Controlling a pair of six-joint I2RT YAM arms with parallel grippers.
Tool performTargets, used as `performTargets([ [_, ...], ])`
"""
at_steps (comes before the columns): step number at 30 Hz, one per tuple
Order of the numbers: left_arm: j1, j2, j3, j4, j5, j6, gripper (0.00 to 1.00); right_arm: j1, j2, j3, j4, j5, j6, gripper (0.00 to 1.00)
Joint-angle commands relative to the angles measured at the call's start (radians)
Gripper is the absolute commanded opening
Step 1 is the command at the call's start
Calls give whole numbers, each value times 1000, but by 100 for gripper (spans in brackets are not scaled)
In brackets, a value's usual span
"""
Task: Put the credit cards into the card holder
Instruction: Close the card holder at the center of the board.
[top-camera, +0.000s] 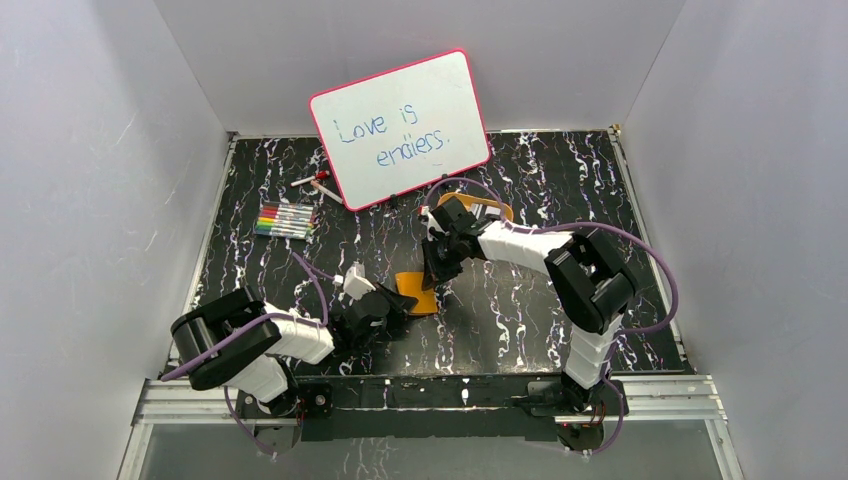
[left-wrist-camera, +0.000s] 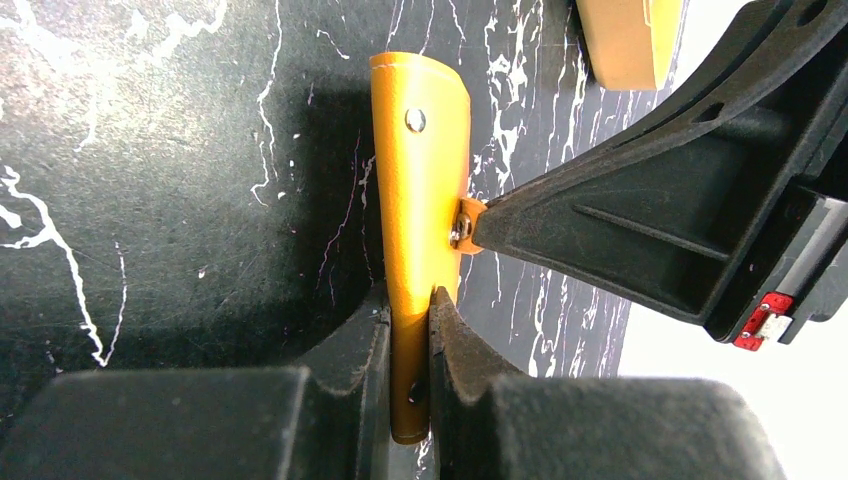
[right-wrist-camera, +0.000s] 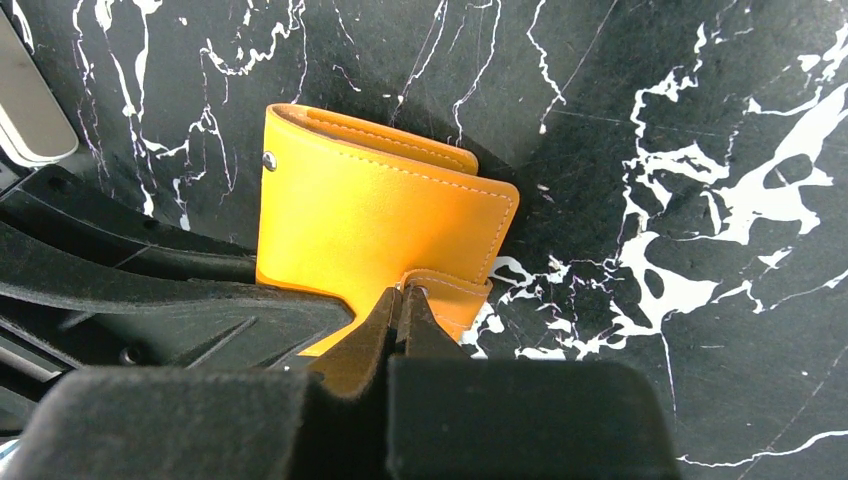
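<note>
Two pinches: left gripper (left-wrist-camera: 408, 305) clamps the card holder (right-wrist-camera: 380, 215) edge-on, so right gripper (right-wrist-camera: 403, 298), nipping the snap tab (right-wrist-camera: 457, 298), should pull steadily.

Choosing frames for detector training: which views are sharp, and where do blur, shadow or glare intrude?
Top external: evenly lit, sharp, whiteboard writing legible, no glare. Left wrist: card holder sharp, casting a shadow to its left; near jaws blurred. Right wrist: card holder crisp, foreground jaws soft.

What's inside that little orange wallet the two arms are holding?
Its inside is hidden: the card holder is folded shut. Only its orange cover and snap tab show.
</note>
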Motion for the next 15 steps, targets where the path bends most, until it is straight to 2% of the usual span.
performTargets([
  [1,1,44,-33,-187,-42,64,0,39,72,12,24,-94,1,0],
  [7,1,47,-33,-184,-44,63,0,41,101,9,16,-100,-8,0],
  [15,1,22,-36,-222,-65,57,0,22,-8,14,-13,-24,-35,0],
])
